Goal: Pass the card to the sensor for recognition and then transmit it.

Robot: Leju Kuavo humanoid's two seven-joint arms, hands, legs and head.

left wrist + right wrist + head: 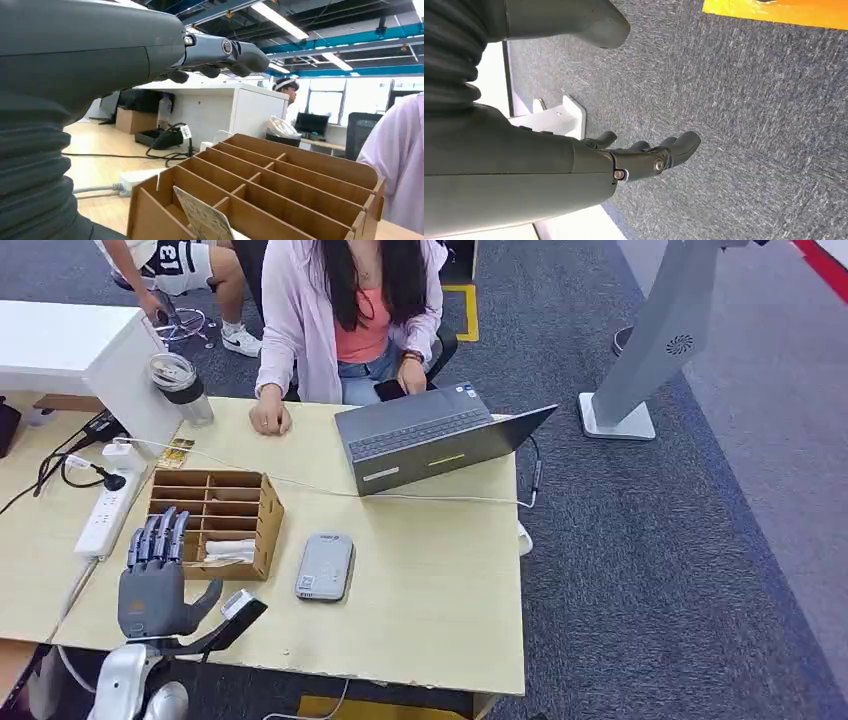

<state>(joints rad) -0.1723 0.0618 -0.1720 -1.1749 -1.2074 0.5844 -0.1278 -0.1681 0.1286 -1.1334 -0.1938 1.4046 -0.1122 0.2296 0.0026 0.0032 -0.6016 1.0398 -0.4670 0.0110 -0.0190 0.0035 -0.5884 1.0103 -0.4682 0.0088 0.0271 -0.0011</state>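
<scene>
On the left of the worktop, a white power strip lies beside the robot's left hand, which is raised just in front of the cardboard organizer with its fingers straight and apart, holding nothing. A card stands in the organizer's near compartment. Just right of the box lies the grey sensor, and beyond it an open laptop before a seated person. The right hand hangs over carpet, fingers loosely apart, empty.

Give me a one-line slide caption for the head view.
Open left robot hand hovers by the wooden card organizer, grey sensor beside it on the table.
</scene>
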